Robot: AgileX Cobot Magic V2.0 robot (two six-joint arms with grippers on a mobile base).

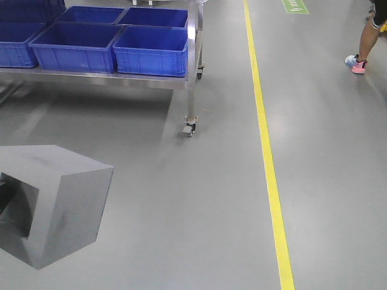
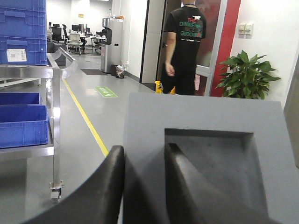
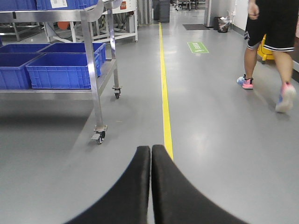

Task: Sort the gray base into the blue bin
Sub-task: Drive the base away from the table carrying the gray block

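The gray base (image 1: 66, 187) hangs in the air at the lower left of the front view, its square recess turned to the left. In the left wrist view the gray base (image 2: 201, 112) fills the foreground. My left gripper (image 2: 145, 148) is shut on its wall, one finger outside and one inside the recess. My right gripper (image 3: 151, 148) is shut with nothing in it, above bare floor. A blue bin (image 1: 150, 57) sits among several alike on a low cart shelf ahead to the left, also visible as the blue bin (image 3: 58, 74) in the right wrist view.
The bins rest on a steel cart (image 1: 192, 66) with caster wheels (image 1: 189, 128). A yellow floor line (image 1: 266, 151) runs to the right of it. A person (image 3: 271, 46) walks at the right, near a plant (image 2: 247, 74).
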